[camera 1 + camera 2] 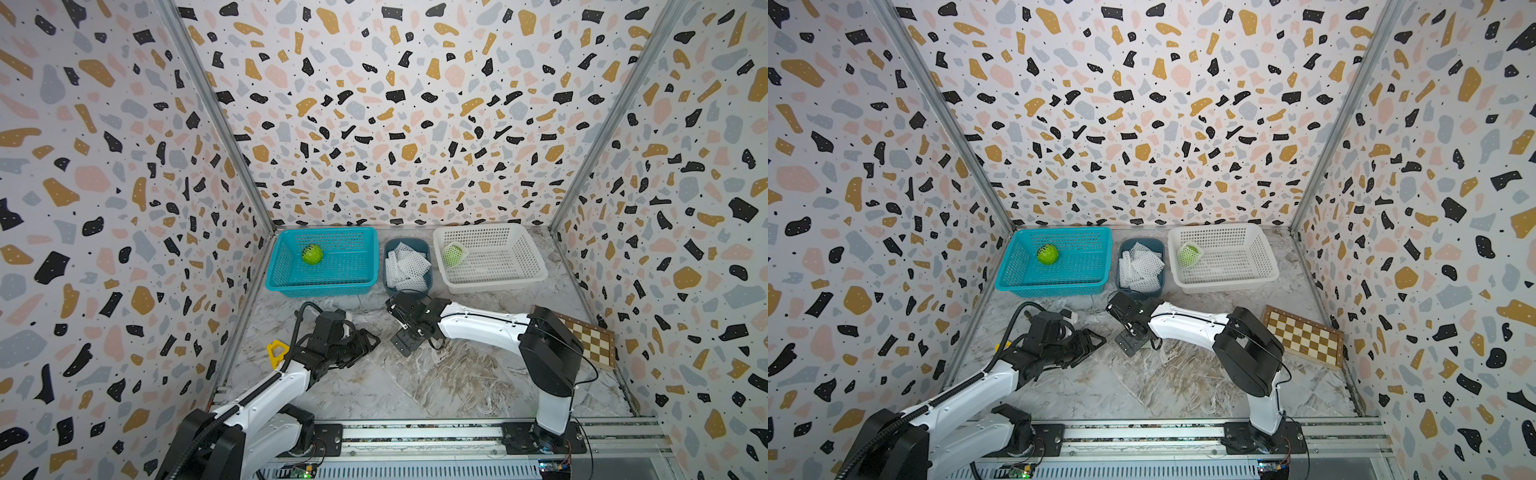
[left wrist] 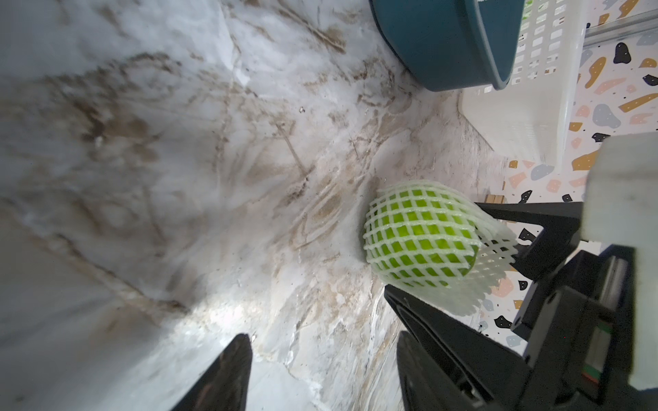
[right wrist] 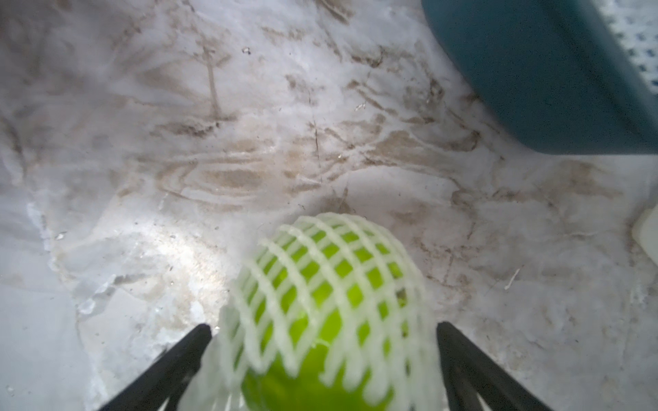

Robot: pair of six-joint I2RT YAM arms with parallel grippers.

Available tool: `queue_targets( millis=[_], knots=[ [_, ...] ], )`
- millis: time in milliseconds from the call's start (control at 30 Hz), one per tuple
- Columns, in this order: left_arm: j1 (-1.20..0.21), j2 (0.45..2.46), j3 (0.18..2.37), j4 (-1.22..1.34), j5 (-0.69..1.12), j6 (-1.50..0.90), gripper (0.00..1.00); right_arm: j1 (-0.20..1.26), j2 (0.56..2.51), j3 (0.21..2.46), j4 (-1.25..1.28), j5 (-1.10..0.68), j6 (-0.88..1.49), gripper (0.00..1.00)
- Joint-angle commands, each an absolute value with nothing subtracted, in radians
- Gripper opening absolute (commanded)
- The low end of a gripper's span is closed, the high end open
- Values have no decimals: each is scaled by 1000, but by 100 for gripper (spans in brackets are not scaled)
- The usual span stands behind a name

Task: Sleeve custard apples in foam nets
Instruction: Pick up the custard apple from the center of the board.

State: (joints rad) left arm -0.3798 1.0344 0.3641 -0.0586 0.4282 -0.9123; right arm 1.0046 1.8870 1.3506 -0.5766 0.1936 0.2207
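Right wrist view shows the bright-green custard apple (image 3: 309, 356), wrapped in a white foam mesh net (image 3: 331, 222), low over the grey marble table (image 3: 213, 142). It sits between the two black fingers of the right gripper (image 3: 323, 325), which stand wide on either side; whether they press it I cannot tell. The sleeve's long axis runs along those fingers, rounded end toward the table and loose flared end toward the wrist.

The left gripper (image 2: 322, 336) hovers just beside it, jaws apart and empty.

Farther back sit three containers:
- a dark teal tub (image 1: 424, 248) of spare nets (image 1: 409, 266)
- a turquoise lattice basket (image 1: 318, 286) with a bare fruit (image 1: 312, 254)
- a white lattice basket (image 1: 498, 282) with a netted fruit (image 1: 454, 254)
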Motion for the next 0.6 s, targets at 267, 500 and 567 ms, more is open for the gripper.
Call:
queue_targets(
  millis=[267,500,567],
  knots=[
    [-376,1036,367,-43,431,-916,64,1005,1916,1378,-605,184,199,87],
    [-376,1043,370,-41,434,-916,64,998,1925,1355,-592,162,198,90],
    [-377,1040,371,-43,434,-916,64,995,1926,1351,-591,161,199,90]
  ],
)
